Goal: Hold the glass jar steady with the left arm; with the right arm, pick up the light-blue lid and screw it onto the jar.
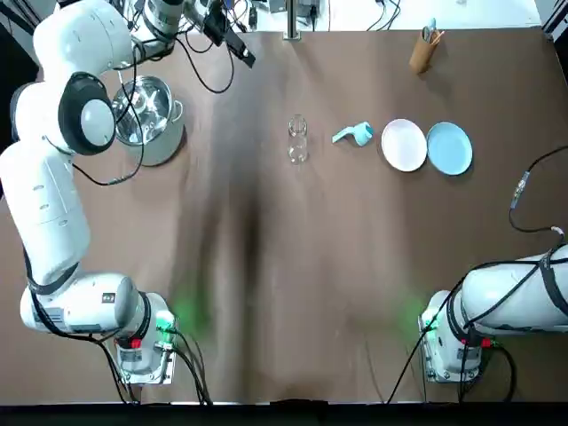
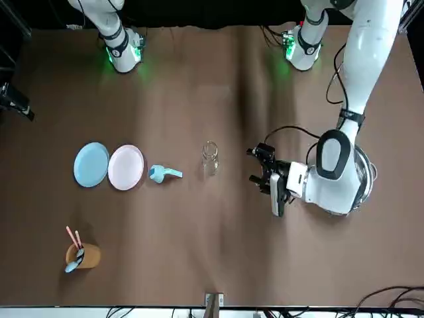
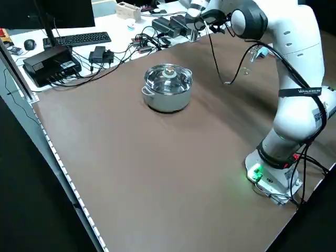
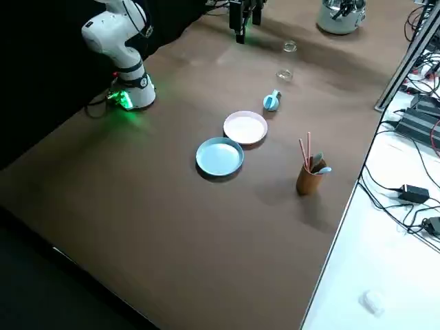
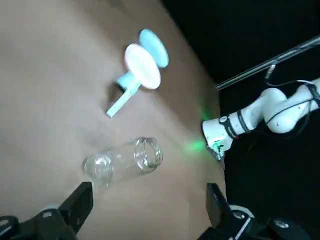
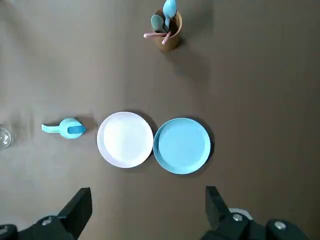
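Clear glass jar (image 1: 297,139) stands upright, mouth open, on the brown table (image 1: 293,284), about mid-width and toward the far side from the arm bases. Nothing touches it.

Left gripper (image 2: 254,165) is turned sideways toward the jar from the robot's left. It is near the jar but apart from it. Fingers are spread wide and empty; in the left wrist view the jar sits ahead of the gap, not inside it.

Just beside the jar on the robot's right lies a small light-blue piece with a round head and short handle (image 1: 355,134), flat on the table and not touching the jar. Whether this is a lid, cannot tell.

Next in the same row are a round pale pink plate (image 1: 404,145) and a round light-blue plate (image 1: 449,148). The two plates are edge to edge.

Right gripper (image 6: 147,192) hangs high over the right part of the table, looking down on both plates. Fingers are apart and hold nothing, well clear of everything on the table.

Brown cup with pink and blue utensils (image 1: 423,51) is at the far right of the table, well apart from the row.

Shiny steel pot with a lid and side handles (image 3: 165,102) is on the robot's left, beyond the left gripper from the jar.
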